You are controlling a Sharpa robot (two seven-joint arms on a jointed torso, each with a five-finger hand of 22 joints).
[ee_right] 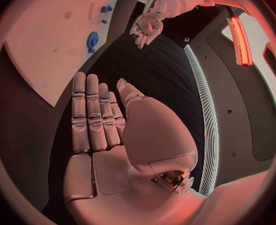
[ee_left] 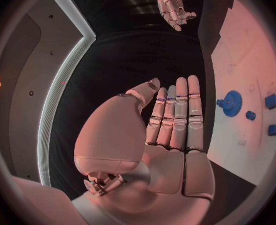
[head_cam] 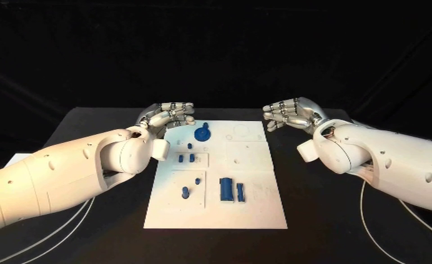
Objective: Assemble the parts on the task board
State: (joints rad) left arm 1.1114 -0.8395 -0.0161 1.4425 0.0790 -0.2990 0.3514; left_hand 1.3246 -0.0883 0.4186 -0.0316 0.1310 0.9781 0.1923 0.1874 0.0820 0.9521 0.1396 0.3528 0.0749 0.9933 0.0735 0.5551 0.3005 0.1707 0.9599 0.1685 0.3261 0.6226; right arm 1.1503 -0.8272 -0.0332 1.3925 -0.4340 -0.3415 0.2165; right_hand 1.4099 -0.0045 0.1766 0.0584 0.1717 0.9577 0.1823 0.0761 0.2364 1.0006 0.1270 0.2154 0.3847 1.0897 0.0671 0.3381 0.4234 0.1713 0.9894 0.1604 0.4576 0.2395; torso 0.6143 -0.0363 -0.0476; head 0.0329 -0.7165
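1. Your left hand [head_cam: 167,115] hovered at the task board's [head_cam: 256,211] far left corner, fingers straight and together, holding nothing.
2. Blue gear [head_cam: 203,133] lay flat on the board's far end.
3. Your right hand [head_cam: 289,114] hovered off the far right corner, likewise empty, fingers extended.
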